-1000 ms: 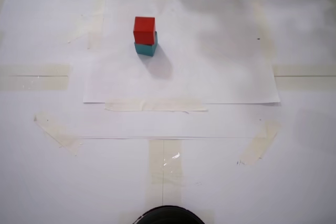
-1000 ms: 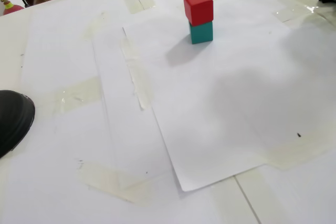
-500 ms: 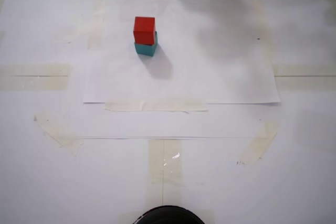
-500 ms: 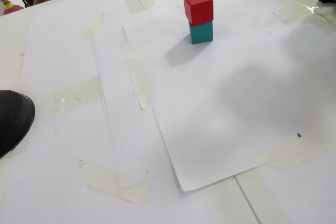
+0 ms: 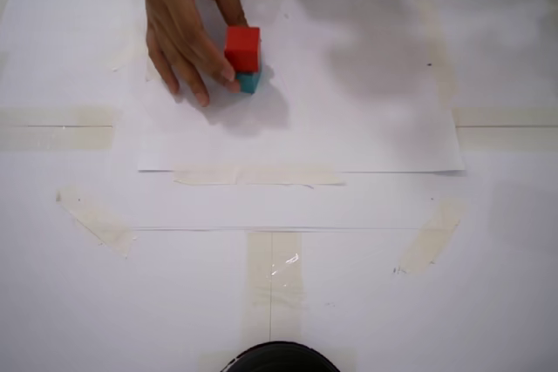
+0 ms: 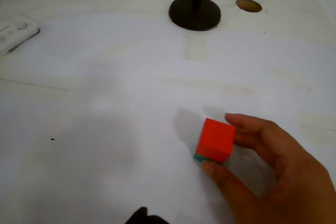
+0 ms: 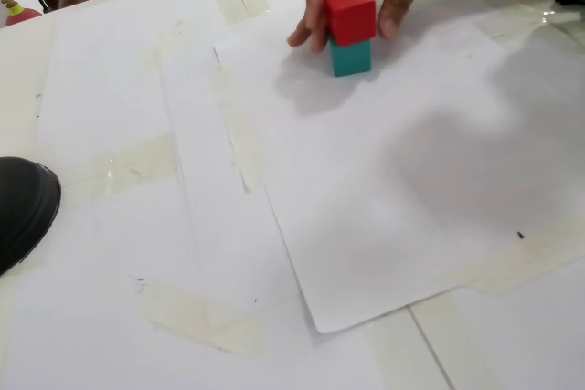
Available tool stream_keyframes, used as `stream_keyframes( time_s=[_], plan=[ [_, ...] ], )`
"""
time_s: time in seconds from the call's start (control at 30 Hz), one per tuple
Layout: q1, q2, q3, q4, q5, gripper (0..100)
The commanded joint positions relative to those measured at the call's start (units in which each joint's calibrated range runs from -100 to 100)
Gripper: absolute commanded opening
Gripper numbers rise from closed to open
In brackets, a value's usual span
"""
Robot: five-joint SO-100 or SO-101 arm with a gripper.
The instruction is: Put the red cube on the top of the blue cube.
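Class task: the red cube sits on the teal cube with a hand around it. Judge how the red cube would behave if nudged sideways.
The red cube has flat faces, so it would probably slide, not roll. Perched on the equally small blue cube, it could easily drop off. Its matte faces probably give the hand fair grip.
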Motion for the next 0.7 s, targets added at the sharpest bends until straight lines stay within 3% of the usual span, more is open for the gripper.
stream_keyframes(
  time_s=[0.0, 0.67],
  plan=[
    [-0.5, -0.3, -1.3, 0.4, -0.9, 0],
    [0.1, -0.3, -1.3, -0.1, -0.2, 0]
  ],
)
